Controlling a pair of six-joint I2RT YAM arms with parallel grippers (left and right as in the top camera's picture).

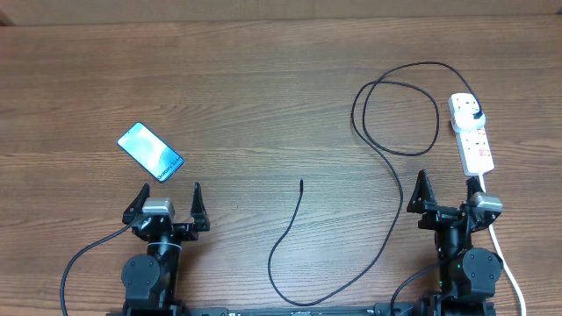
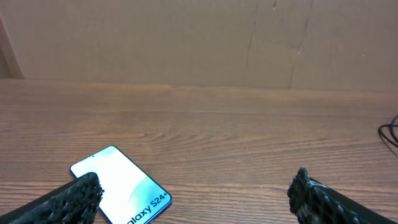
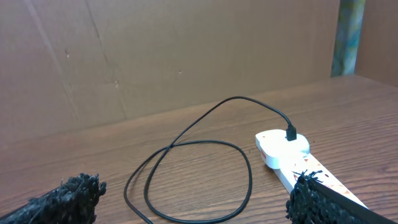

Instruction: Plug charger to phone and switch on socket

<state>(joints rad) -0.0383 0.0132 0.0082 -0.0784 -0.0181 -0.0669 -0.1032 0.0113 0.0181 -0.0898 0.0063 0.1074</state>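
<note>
The phone (image 1: 150, 152) lies flat at the left of the table with its light-blue screen lit; the left wrist view shows it (image 2: 124, 183) just ahead of the left finger. The black charger cable (image 1: 386, 158) loops from its plug in the white socket strip (image 1: 471, 133) down to its connector tip (image 1: 301, 183) at mid-table. In the right wrist view the cable loop (image 3: 186, 168) and the socket (image 3: 283, 149) lie ahead. My left gripper (image 1: 168, 195) is open and empty below the phone. My right gripper (image 1: 445, 184) is open and empty just below the socket.
A thick white cord (image 1: 507, 263) runs from the socket down past the right arm's base. A brown cardboard wall (image 2: 199, 43) stands behind the table's far edge.
</note>
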